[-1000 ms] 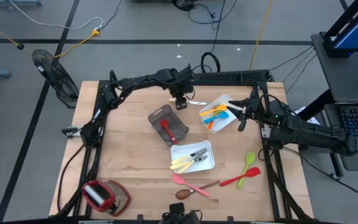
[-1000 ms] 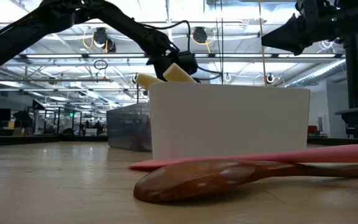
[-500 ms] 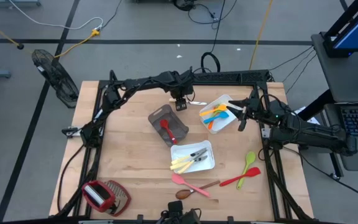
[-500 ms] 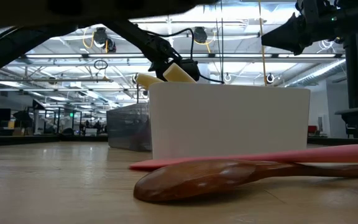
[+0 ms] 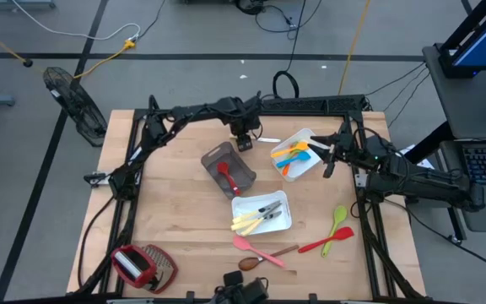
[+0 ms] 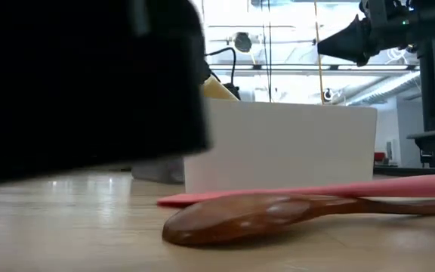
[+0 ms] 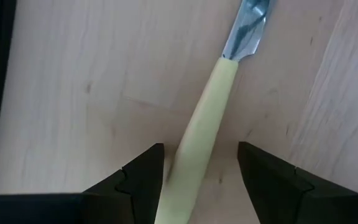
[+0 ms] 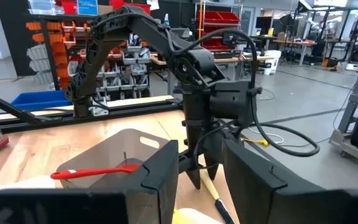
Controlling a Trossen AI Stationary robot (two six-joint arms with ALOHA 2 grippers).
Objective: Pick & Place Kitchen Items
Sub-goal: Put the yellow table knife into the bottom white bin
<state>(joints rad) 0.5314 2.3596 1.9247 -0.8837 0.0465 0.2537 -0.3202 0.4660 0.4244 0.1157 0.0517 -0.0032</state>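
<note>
A pale-handled knife [image 7: 199,130] lies flat on the bare wooden table [image 5: 175,211] near its far edge, between the grey bin [image 5: 228,168] and the far white tray [image 5: 300,156], as the left gripper [image 5: 243,139] hangs just over it with fingers spread, one on each side of the handle and neither visibly touching it. The wrist view shows the handle running at a slant between the fingers, the metal blade pointing away. To do this pick well, the gripper likely needs to drop straight down until the fingertips meet the wood, stay centred on the handle rather than the blade, and only then close. The right gripper [image 5: 327,160] waits above the far tray of blue, orange and yellow utensils, fingers partly apart and holding nothing, while more knives rest in the near tray [image 5: 264,214]
</note>
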